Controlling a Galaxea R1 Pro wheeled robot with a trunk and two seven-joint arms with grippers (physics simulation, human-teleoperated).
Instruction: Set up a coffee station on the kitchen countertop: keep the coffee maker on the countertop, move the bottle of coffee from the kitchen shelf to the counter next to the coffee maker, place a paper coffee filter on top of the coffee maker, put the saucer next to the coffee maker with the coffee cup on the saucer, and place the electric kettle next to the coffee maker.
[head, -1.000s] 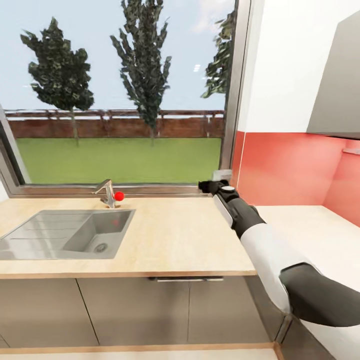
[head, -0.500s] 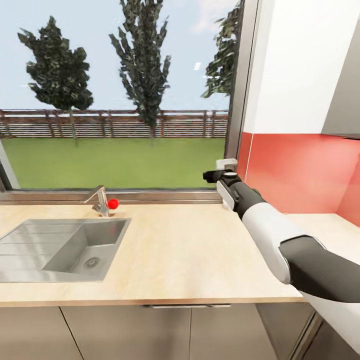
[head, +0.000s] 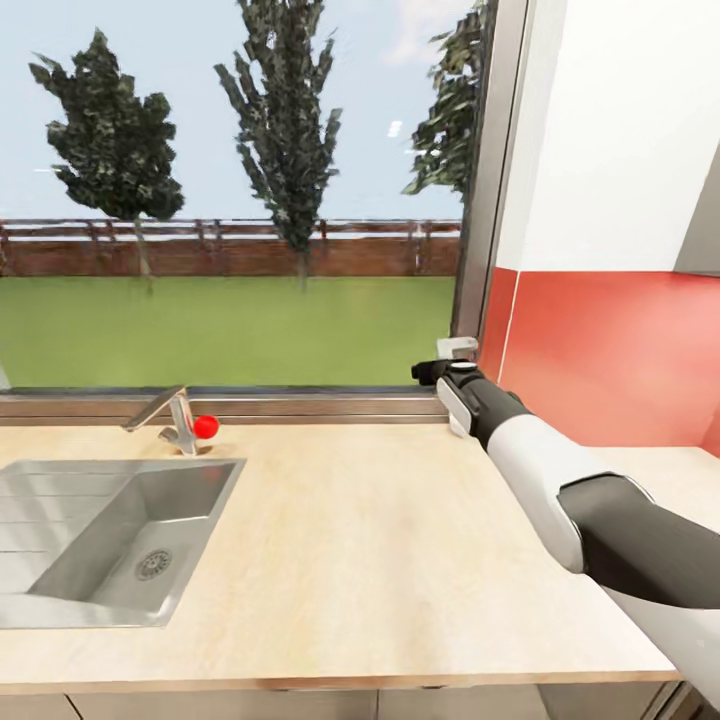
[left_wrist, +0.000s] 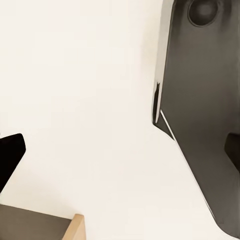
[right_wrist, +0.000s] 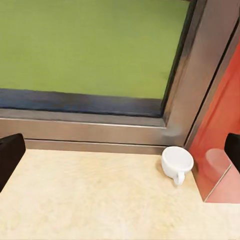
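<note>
Beige kitchen countertop (head: 380, 540), coffee cup (right_wrist: 177, 162) by window (head: 240, 200)

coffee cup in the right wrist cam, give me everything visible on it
The coffee cup is small, plain white and smooth, ceramic by its look, with a small loop handle turned toward the camera. It stands upright, mouth up, and seems empty. It sits straight on the light wood-grain countertop, in the back corner where the grey window frame meets the red wall panel, which mirrors it faintly. No saucer lies under it and nothing grips it.
</note>
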